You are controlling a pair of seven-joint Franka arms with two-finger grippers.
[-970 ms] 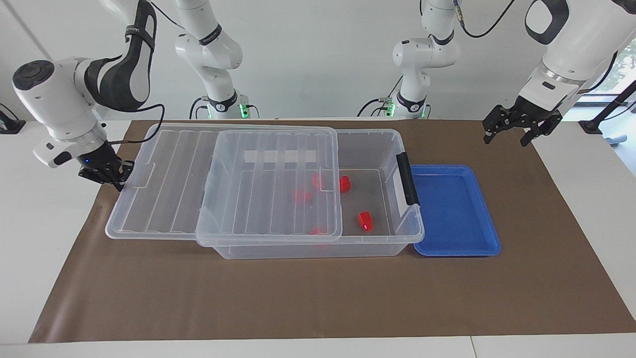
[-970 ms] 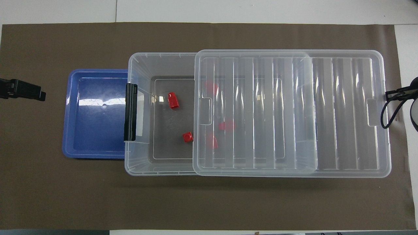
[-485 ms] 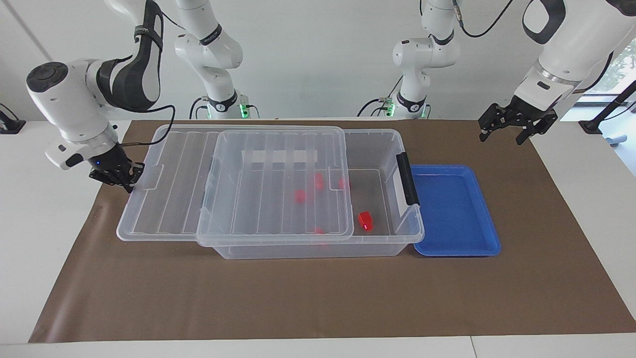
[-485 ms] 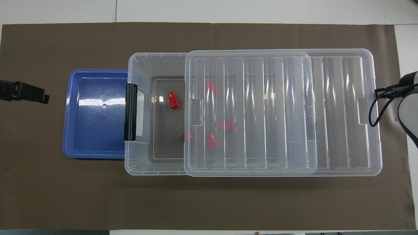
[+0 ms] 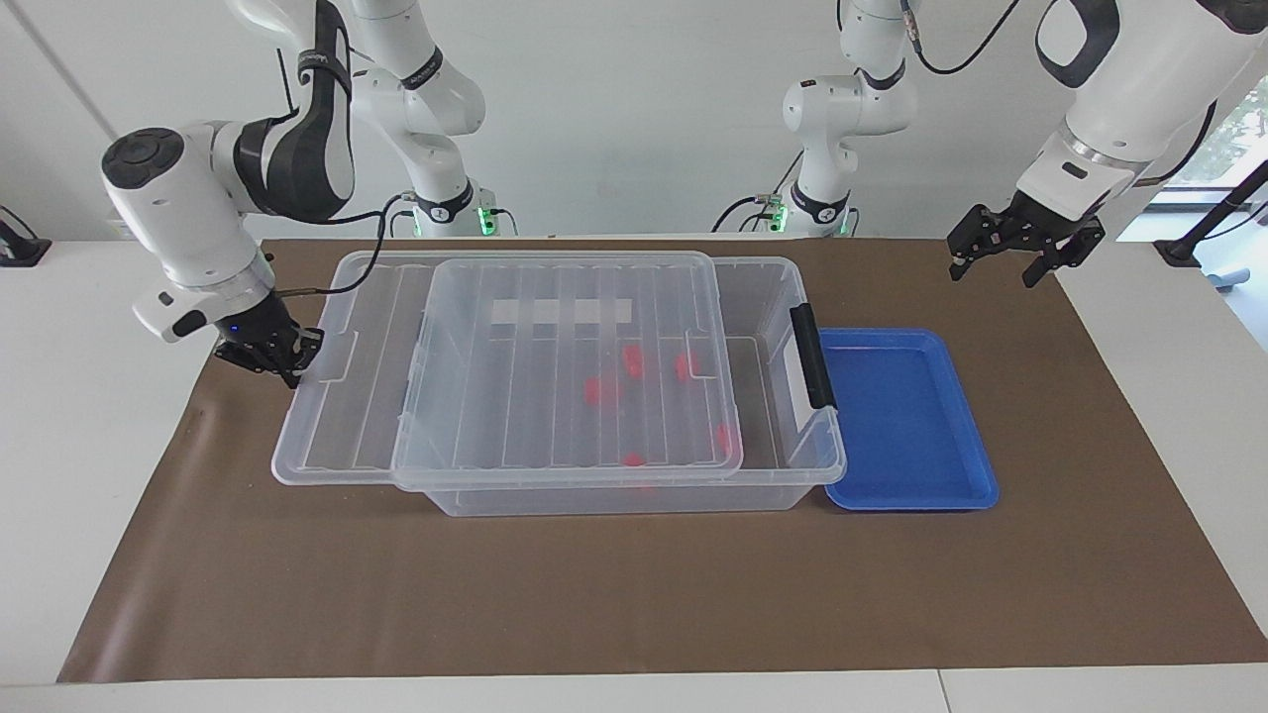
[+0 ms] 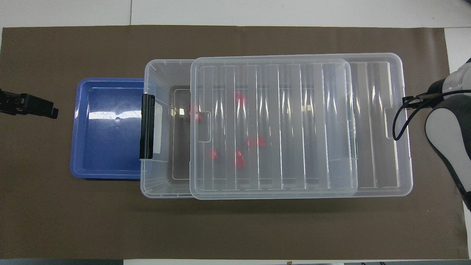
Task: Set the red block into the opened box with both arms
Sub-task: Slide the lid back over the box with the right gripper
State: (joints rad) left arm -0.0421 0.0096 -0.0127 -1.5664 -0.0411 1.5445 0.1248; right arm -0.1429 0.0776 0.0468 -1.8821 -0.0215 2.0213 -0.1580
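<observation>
Sitting on the brown mat (image 5: 634,594) in the middle of the surface (image 5: 89,475) is the box (image 5: 792,475), a big clear bin with a black latch (image 5: 812,356) on its end toward the left arm's end of the surface. The ribbed clear lid (image 5: 515,396) lies on top, slid partway off so it overhangs toward the right arm's end, leaving only a strip of the box uncovered by the latch.

Red blocks are inside the box, all seen through the lid: one red block (image 6: 240,98) lies farthest from the robots, another (image 6: 255,141) mid-box, two more (image 6: 239,159) (image 6: 212,154) closer to the robots, and one (image 6: 197,115) peeks out right at the lid's edge, near the latch end.

The right gripper (image 5: 282,364) is down at the overhanging end of the lid, fingertips pinched together and touching the lid's rim at its end tab, as far as I can tell. It doesn't look like it's clamped on the lid, more like pressed against it.

The left gripper (image 5: 1025,255) hangs in the air over the mat's edge at the left arm's end, fingers spread wide with nothing in them. A shallow blue tray (image 5: 976,490) sits right against the latch end of the box.
</observation>
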